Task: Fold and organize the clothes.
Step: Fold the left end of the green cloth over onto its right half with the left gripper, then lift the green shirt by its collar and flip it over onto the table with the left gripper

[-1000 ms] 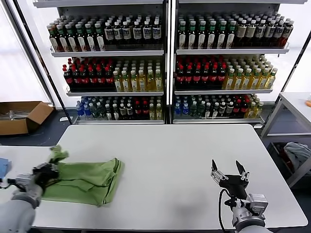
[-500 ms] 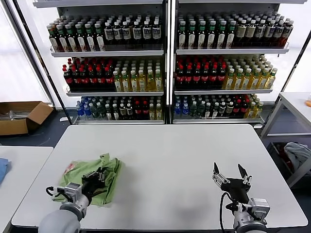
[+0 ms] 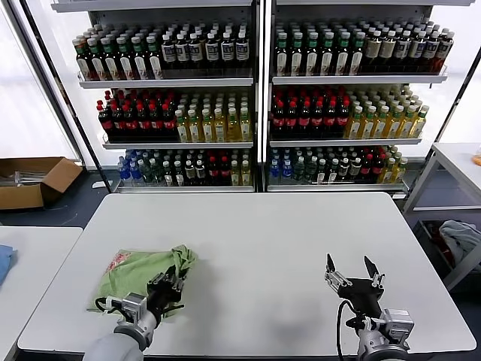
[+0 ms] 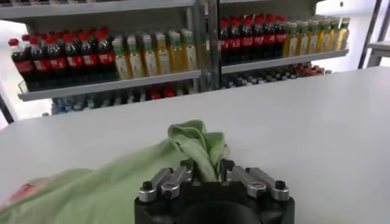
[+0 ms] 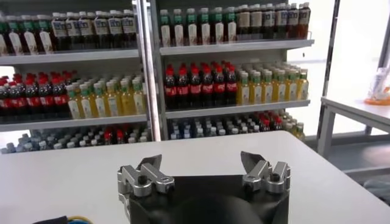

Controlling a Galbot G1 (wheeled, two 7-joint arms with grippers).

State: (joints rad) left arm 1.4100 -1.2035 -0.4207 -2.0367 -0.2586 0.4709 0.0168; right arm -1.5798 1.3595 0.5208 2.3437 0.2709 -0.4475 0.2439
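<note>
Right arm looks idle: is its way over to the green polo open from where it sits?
Probably yes. The right gripper, jaws open, hovers at the table's near right, and only bare white table lies between it and the polo shirt, which the left gripper is just letting go of. Whether it stretches that far is uncertain.

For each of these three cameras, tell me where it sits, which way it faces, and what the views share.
Head view: high on the robot, looking forward and down at the white table; both arms show.
Left wrist view: behind the left tool, opening to release the green polo shirt.
Right wrist view: behind the open right tool, over bare table.
Shared: all face the bottle shelves.
</note>
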